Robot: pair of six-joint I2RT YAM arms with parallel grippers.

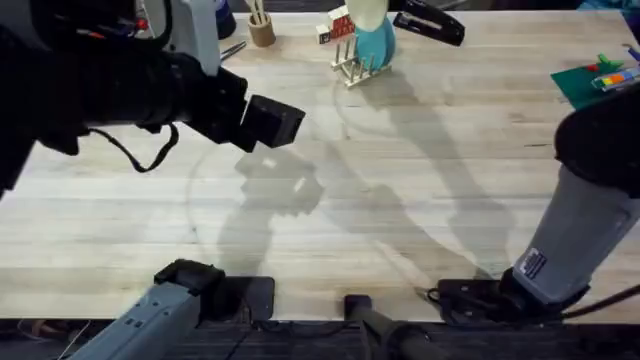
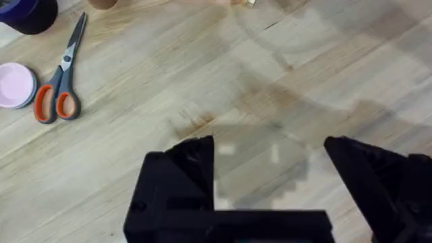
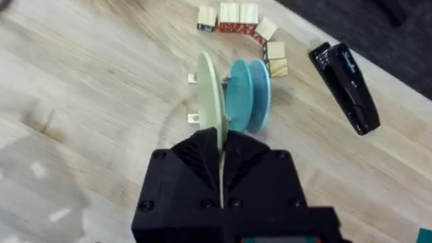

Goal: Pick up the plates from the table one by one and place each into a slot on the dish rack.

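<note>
3 plates at the dish rack (image 3: pixel 202 101): right claw (image 3: pixel 221 158) grasps cream plate (image 3: pixel 209 94); left claw (image 2: pixel 270 169) released.

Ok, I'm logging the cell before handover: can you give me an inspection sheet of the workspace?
Surface: table, light wood, no spills seen.
Job's things: turquoise and blue plates upright in dish rack; cream plate on edge at the rack, seating unclear.
Clutter: scissors, pink dish, stapler, wooden blocks.
Grippers: left gripper open, empty, over bare table; right gripper shut on cream plate.
Cables: black cable hanging under left arm.
Surroundings: dark floor and arm hardware past the table's edge.
</note>
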